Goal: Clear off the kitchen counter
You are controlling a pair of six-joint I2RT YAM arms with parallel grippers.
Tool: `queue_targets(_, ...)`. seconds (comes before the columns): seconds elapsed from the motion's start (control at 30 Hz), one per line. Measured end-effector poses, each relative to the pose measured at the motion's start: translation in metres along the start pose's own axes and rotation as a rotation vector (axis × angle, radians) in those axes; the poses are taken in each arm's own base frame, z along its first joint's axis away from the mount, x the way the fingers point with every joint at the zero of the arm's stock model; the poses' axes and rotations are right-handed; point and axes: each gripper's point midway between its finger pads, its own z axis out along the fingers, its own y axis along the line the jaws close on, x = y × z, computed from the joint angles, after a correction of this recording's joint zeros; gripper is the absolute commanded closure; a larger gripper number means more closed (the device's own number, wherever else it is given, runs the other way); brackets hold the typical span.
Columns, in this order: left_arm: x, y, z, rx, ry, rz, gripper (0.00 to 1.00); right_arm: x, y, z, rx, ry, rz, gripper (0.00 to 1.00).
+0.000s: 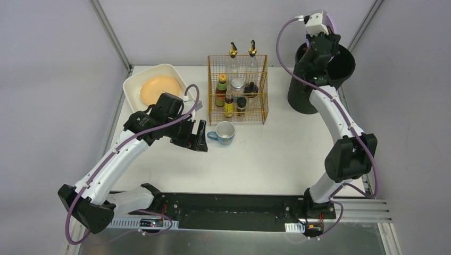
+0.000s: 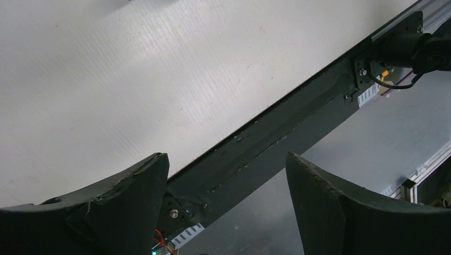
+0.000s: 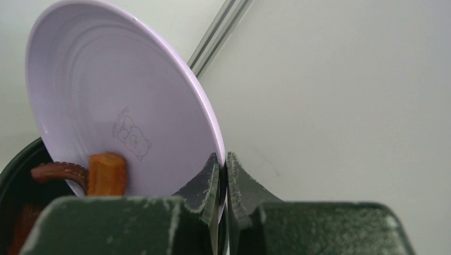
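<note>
Kitchen counter (image 1: 266,159): left end effector (image 2: 224,159) gapes empty, right end effector (image 3: 223,156) pinches plate (image 3: 117,95) seemingly over a bin (image 1: 298,98).

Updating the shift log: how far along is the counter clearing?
Looks done: an orange dish lies in the white basin. In hand: the right gripper tilts a lilac plate with scraps over the black bin. Left: the mug on the counter, beside the open left gripper.

— Left arm (image 1: 114,159)?
— Reaches from the near left toward the middle, left fingers (image 1: 200,136) spread wide.
— Right arm (image 1: 335,111)?
— Stretched to the far right, wrist (image 1: 319,24) raised, right fingers (image 3: 217,181) pinched tight.
</note>
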Motion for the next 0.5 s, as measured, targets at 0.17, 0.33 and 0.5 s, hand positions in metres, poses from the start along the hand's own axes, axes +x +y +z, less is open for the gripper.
queue_targets(0.17,0.0001,-0.0002,-0.0008,0.001,-0.003,0.003,0.16,-0.0106,-0.0059,-0.0067,0.031,-0.076,-0.082,1.00)
queue_targets(0.33,0.0010,-0.0008,-0.0034,0.004,-0.013,0.007,0.16,-0.0064,-0.0063,-0.0084,0.052,-0.101,-0.163,1.00)
queue_targets(0.5,0.0033,-0.0002,-0.0035,0.003,-0.012,0.007,0.16,-0.0095,-0.0071,-0.0106,0.067,-0.133,-0.211,1.00)
